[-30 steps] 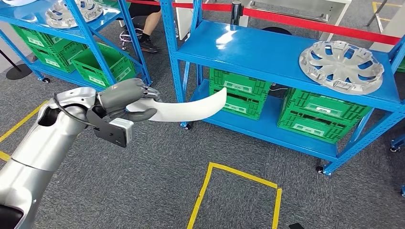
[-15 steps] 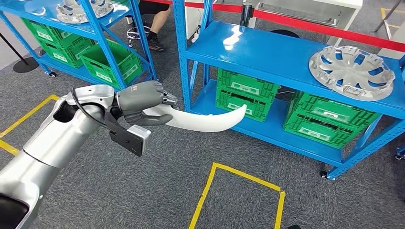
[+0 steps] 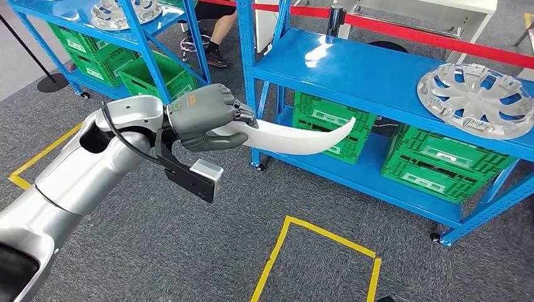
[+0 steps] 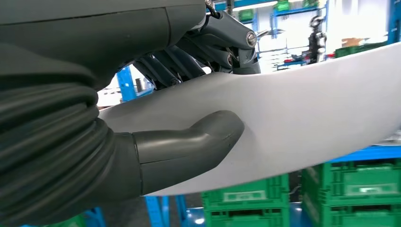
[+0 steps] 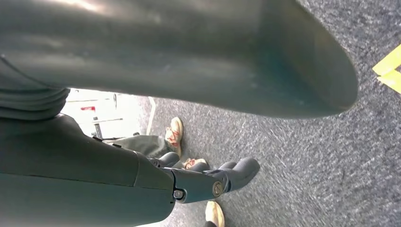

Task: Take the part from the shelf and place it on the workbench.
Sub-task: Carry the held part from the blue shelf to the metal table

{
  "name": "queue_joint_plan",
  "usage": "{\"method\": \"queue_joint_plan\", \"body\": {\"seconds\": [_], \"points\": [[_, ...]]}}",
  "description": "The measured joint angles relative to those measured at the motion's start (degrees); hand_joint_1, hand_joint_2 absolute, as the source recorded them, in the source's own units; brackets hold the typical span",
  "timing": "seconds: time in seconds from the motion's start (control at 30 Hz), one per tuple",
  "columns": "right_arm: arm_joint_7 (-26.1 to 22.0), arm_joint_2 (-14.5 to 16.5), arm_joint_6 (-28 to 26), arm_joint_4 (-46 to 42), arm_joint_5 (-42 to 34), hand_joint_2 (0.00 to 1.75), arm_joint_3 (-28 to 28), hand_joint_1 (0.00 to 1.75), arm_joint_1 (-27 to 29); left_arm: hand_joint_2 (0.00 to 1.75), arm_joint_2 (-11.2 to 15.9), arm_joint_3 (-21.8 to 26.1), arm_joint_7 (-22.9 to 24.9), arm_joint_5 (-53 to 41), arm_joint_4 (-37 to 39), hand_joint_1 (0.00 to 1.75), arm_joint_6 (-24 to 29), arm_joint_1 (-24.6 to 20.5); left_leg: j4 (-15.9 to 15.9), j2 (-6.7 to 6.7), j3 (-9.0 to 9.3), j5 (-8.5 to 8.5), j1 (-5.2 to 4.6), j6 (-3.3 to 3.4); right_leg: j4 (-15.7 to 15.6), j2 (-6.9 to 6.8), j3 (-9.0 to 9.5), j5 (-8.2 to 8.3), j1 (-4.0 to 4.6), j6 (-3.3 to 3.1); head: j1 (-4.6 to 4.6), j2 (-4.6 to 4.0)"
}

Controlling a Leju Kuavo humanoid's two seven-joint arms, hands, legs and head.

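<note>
Fingers (image 3: 242,117) of the left hand (image 3: 204,117) clamp the white curved part (image 3: 296,135), carried clear of the blue shelf (image 3: 378,75). Right hand (image 5: 208,182) hangs empty, fingers apart. Best keep it level while walking.

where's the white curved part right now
In the head view the white curved part is held by the left hand left of centre, in the air, its tip towards the blue shelf.

The silver left arm (image 3: 75,170) reaches forward, its grey left hand (image 3: 208,116) gripping a curved white plastic part (image 3: 296,135). The right hand (image 5: 208,182) hangs low, fingers open and nearly straight.
</note>
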Motion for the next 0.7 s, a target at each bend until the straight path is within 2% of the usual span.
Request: {"method": "queue_joint_plan", "body": {"seconds": [0.07,0.13,0.17,0.2,0.23,0.3,0.33,0.37,0.47,0.5,0.57,0.63,0.67,0.7], "points": [[0.01,-0.09,0.05,0.01,0.19,0.0,0.24,0.0,0.05,1.75,0.96,0.13,0.23,0.75,-0.4,1.75,-0.38,-0.36,5.38,0.83,-2.42,-3.06,0.15,-0.52,-0.17,-0.37,0.06,0.09,-0.1,-0.6,-0.2,0.0],[0.01,-0.19,0.14,0.01,0.34,0.0,0.46,0.0,0.13,1.75,1.63,0.17,0.35,1.43,-0.57,1.75,-1.13,-0.56,13.05,1.22,-6.02,-6.37,0.28,-0.82,-0.16,-0.77,0.03,0.06,-0.07,-0.8,-0.29,0.0],[0.01,-0.22,0.16,0.01,0.38,0.0,0.57,0.0,0.14,1.75,1.86,0.17,0.35,1.67,-0.59,1.75,-1.51,-0.6,15.12,1.27,-7.0,-6.78,0.3,-0.85,-0.15,-0.95,0.03,0.04,-0.06,-0.82,-0.29,0.0],[0.0,-0.25,0.18,0.01,0.41,0.0,0.67,0.0,0.12,1.75,2.06,0.17,0.37,1.86,-0.58,1.75,-1.87,-0.73,15.04,1.31,-6.93,-6.12,0.3,-0.78,-0.14,-1.13,0.04,0.04,-0.04,-0.81,-0.3,0.0],[0.0,-0.25,0.19,0.01,0.44,0.0,0.79,0.0,0.09,1.75,2.19,0.17,0.38,2.0,-0.57,1.75,-2.13,-0.98,12.66,1.41,-5.72,-4.55,0.3,-0.62,-0.14,-1.28,0.07,0.03,-0.02,-0.79,-0.3,0.0],[0.01,-0.25,0.18,0.01,0.53,0.0,1.08,0.0,0.04,1.75,2.43,0.18,0.42,2.24,-0.57,1.75,-2.36,-1.81,4.46,2.04,-1.52,-1.13,0.13,-0.08,-0.08,-1.59,0.13,-0.02,0.15,-0.62,-0.29,0.0],[0.01,-0.24,0.18,0.01,0.61,0.0,1.24,0.0,0.02,1.75,2.51,0.18,0.42,2.37,-0.56,1.75,-2.38,-2.25,1.28,2.37,0.13,-0.21,0.0,0.22,-0.07,-1.73,0.13,-0.04,0.26,-0.4,-0.27,0.0],[0.01,-0.24,0.16,0.01,0.69,0.0,1.37,0.0,0.01,1.75,2.56,0.17,0.42,2.49,-0.54,1.75,-2.38,-2.61,-0.58,2.56,1.07,0.14,-0.14,0.48,-0.06,-1.89,0.12,-0.04,0.36,-0.12,-0.25,0.0],[-0.01,-0.17,0.19,0.05,0.77,0.0,1.6,0.0,-0.05,1.75,2.75,0.16,0.35,2.65,-0.39,1.75,-2.38,-3.03,-1.56,2.07,1.46,0.4,-0.31,1.35,-0.15,-2.24,0.2,-0.06,0.26,0.9,-0.24,0.0],[-0.01,-0.14,0.27,0.08,0.77,0.0,1.62,0.0,-0.03,1.75,2.86,0.16,0.31,2.65,-0.32,1.75,-2.34,-3.12,-1.83,1.9,1.59,0.6,-0.23,1.7,0.55,-1.97,-0.09,-0.62,0.18,1.21,-0.23,0.0],[-0.02,-0.21,0.54,0.14,0.8,0.0,1.67,0.0,0.08,1.75,3.11,0.13,0.04,2.63,-0.17,1.75,-2.19,-3.17,-2.25,1.63,1.75,0.94,0.05,2.21,4.99,-1.01,-2.14,-3.24,0.09,1.68,-0.12,0.0],[-0.02,-0.39,0.83,0.2,0.88,0.0,1.77,0.0,0.22,1.75,3.56,-0.01,-0.37,2.54,0.03,1.75,-1.9,-2.74,-2.21,1.27,1.6,1.0,0.08,2.37,12.33,-0.44,-5.74,-6.38,0.12,1.96,-0.04,0.0],[-0.01,-0.48,0.9,0.22,0.92,0.0,1.86,0.0,0.28,1.75,3.84,-0.14,-0.55,2.43,0.16,1.75,-1.74,-2.39,-2.13,1.07,1.52,0.99,0.08,2.37,14.88,-0.37,-7.11,-6.97,0.12,2.05,-0.04,0.0],[0.01,-0.52,0.93,0.25,0.95,0.0,1.93,0.0,0.32,1.75,4.1,-0.26,-0.7,2.31,0.29,1.75,-1.6,-2.07,-2.03,0.86,1.46,0.96,0.11,2.35,15.41,-0.36,-7.53,-6.51,0.1,2.1,-0.04,0.0]]}}
